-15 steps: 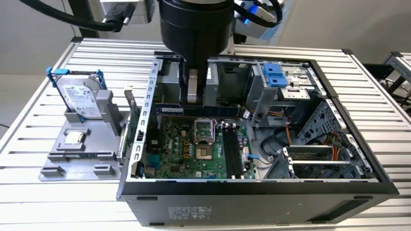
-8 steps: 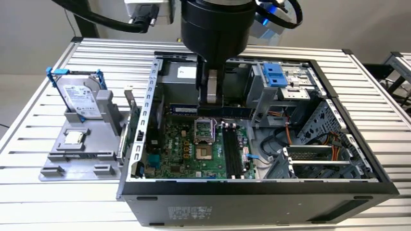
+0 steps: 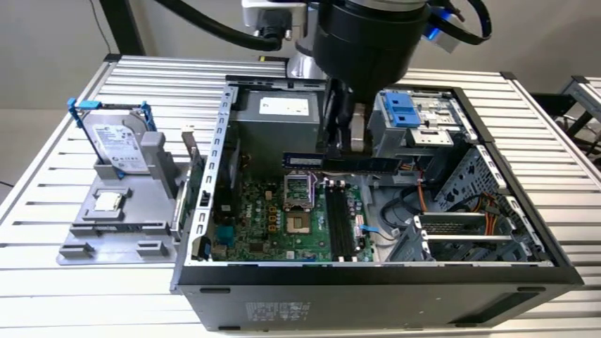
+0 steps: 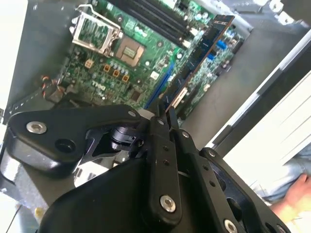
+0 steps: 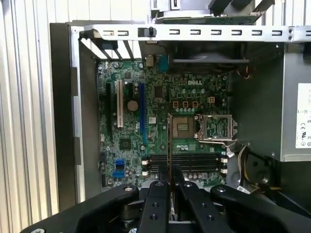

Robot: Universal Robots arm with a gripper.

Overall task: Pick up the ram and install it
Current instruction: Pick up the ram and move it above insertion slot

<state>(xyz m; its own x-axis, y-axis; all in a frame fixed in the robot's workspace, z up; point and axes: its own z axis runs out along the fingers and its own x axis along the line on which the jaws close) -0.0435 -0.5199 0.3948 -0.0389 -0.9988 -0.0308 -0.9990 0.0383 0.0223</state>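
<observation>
Ram (image 3: 376, 165) is already picked up: the gripper (image 3: 340, 151) is closed narrowly on 1 stick, pinching it by its upper edge and holding it level above the motherboard (image 3: 272, 218) inside the open computer case (image 3: 376, 278) on the counter (image 3: 56, 296). In the first wrist view the stick (image 5: 169, 145) hangs edge-on over the board, crossing the long black slots (image 5: 187, 160) rather than lined up with them. By my reading the pickup is done and the install is not: the stick is not yet seated in a slot.
</observation>
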